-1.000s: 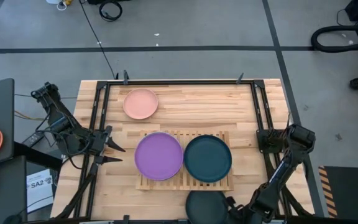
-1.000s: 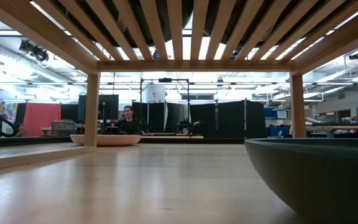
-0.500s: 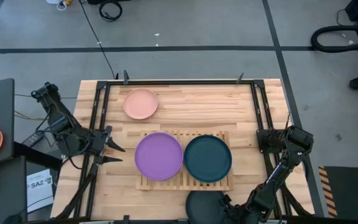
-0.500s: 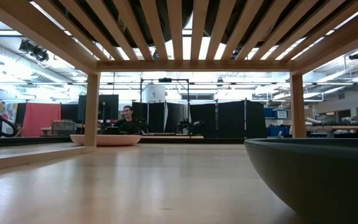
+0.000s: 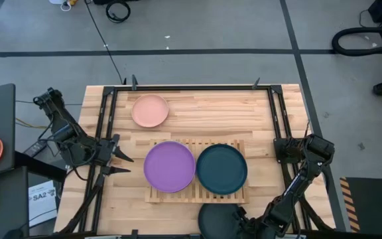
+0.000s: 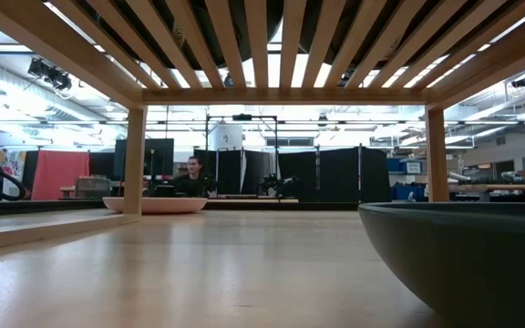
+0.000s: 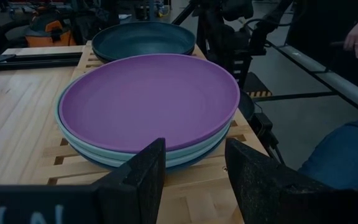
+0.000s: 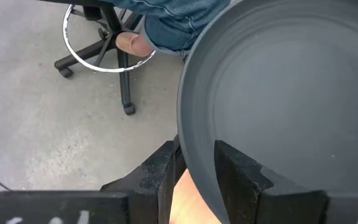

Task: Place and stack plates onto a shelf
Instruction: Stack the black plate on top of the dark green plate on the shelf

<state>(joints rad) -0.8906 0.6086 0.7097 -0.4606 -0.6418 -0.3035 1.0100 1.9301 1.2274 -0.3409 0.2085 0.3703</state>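
The pale wooden counter [image 5: 197, 109] fills the middle of the room, a dark metal frame running round its edges. On it, toward the near side, stands the light slatted wooden shelf [image 5: 196, 143] — two plates wide. Its left half carries a stack topped by a round matte purple plate [image 5: 169, 166], with pale blue-white and mint-green rims showing beneath it in the left wrist view; its right half carries a round dark teal plate [image 5: 221, 169], just beside the purple one. A round black plate [image 5: 217, 219] sits at the near edge of the counter, in front of the teal plate, and the right gripper [image 8: 194, 174] is part open around its rim, one finger on either side. A salmon pink plate [image 5: 150, 111] lies alone at the far left of the counter, well apart from the shelf. The left gripper [image 5: 119, 164] hangs just left of the purple stack, fingers spread and holding nothing.
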